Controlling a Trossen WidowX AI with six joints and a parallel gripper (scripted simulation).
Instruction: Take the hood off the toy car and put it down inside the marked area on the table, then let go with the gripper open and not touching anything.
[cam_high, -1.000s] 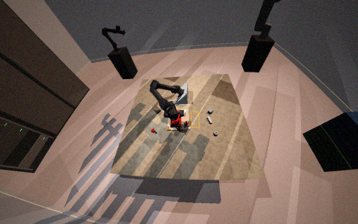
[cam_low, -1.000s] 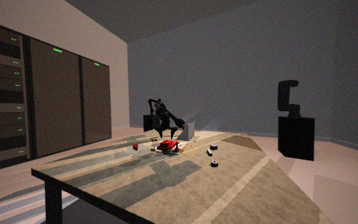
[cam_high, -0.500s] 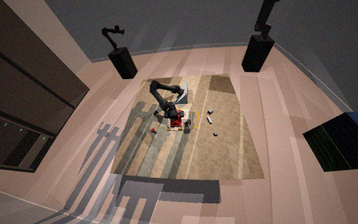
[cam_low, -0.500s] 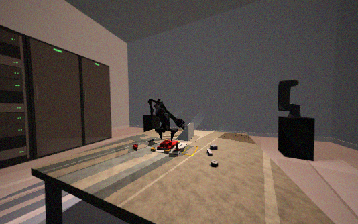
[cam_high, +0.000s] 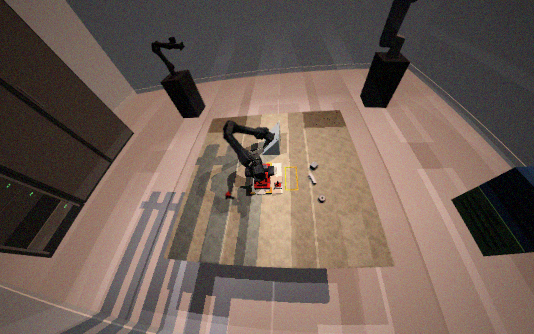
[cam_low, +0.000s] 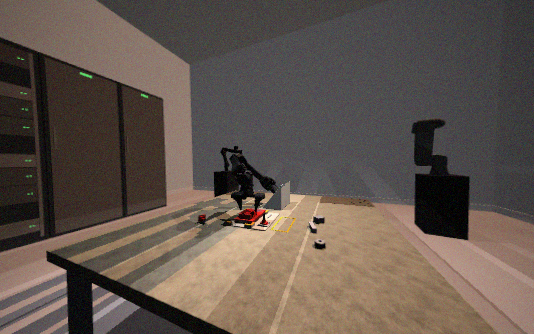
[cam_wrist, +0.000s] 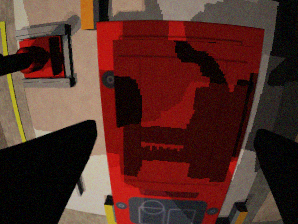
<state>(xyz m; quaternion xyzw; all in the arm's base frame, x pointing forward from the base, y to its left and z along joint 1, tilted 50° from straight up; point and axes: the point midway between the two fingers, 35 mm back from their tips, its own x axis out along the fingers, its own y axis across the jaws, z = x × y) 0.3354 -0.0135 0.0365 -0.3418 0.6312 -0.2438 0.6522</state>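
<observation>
The red toy car (cam_high: 262, 184) (cam_low: 250, 215) sits on a pale board. In the wrist view its broad red top panel (cam_wrist: 165, 65), apparently the hood, lies flat, with a grey printed section at the near end. The edges of the hood are clear, with shadow across its middle. My gripper (cam_low: 249, 209) (cam_wrist: 177, 133) is open and empty, pointing down above the car, with one finger on either side of its body. The marked area, a yellow outline (cam_high: 292, 190) (cam_low: 291, 225) (cam_wrist: 13, 82), is on the table just right of the board in the top and exterior views.
A small red part with a dark knob (cam_high: 278, 185) (cam_wrist: 37, 57) stands beside the car. Another red piece (cam_high: 228, 194) (cam_low: 202, 218) lies left. A grey slanted panel (cam_low: 285, 196) stands behind. Grey parts (cam_high: 313, 166) (cam_high: 312, 178) (cam_high: 322, 198) lie right of the outline.
</observation>
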